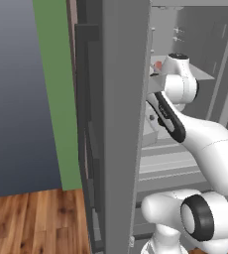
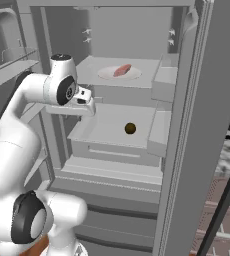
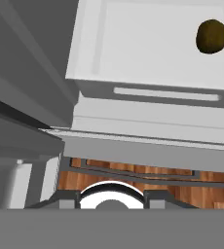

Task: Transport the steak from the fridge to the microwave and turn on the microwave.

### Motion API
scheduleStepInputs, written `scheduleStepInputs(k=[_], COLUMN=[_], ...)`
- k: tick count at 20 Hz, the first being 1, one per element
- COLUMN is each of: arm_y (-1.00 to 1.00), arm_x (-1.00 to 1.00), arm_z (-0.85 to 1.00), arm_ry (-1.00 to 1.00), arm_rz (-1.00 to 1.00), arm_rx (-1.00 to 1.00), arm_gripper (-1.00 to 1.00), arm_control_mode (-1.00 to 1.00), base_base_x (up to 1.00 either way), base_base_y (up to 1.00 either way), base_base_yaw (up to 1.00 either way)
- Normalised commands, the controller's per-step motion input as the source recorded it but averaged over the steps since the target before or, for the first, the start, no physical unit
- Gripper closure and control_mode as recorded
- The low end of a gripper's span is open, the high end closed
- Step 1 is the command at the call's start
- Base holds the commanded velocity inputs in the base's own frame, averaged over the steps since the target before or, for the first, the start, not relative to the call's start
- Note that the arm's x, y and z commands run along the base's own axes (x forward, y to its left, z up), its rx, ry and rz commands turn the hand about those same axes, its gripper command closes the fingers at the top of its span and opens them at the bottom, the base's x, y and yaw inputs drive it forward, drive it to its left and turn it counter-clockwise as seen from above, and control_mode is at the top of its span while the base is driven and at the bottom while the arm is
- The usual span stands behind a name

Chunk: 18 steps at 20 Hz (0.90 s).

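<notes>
We see the fridge (image 2: 187,150) standing open, its thick door edge at the right. On the upper shelf (image 2: 152,67) the steak (image 2: 122,70) lies on a pale round plate (image 2: 107,74). Below it, a small dark round item (image 2: 130,128) sits in the open drawer (image 2: 107,145). Our white arm (image 2: 17,125) rises at the left, its wrist level with the drawer's left edge; we cannot make out the tool's jaws.

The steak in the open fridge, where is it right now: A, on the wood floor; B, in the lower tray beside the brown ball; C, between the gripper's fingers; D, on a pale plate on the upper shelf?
D: the steak lies on a pale plate on the fridge's upper shelf, above the tray holding the round brown item.
</notes>
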Motion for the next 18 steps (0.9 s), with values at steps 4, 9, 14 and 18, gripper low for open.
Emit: scheduleStepInputs(k=[4,9,14,18], arm_y=[-0.05,-0.19,-0.26,-0.28], arm_x=[-0.07,-0.16,-0.18,-0.13], arm_z=[0.0,0.0,0.22,0.48], arm_ry=[0.0,-0.05,-0.18,-0.29], arm_rz=[0.0,-0.05,-0.11,-0.11], arm_rx=[0.0,0.0,0.0,0.0], arm_gripper=[-1.0,-1.0,-1.0,-1.0], arm_control_mode=[-1.0,-1.0,-1.0,-1.0], base_base_x=[0.0,0.0,0.0,0.0], base_base_y=[0.0,0.0,0.0,0.0], base_base_yaw=[0.0,0.0,0.0,0.0])
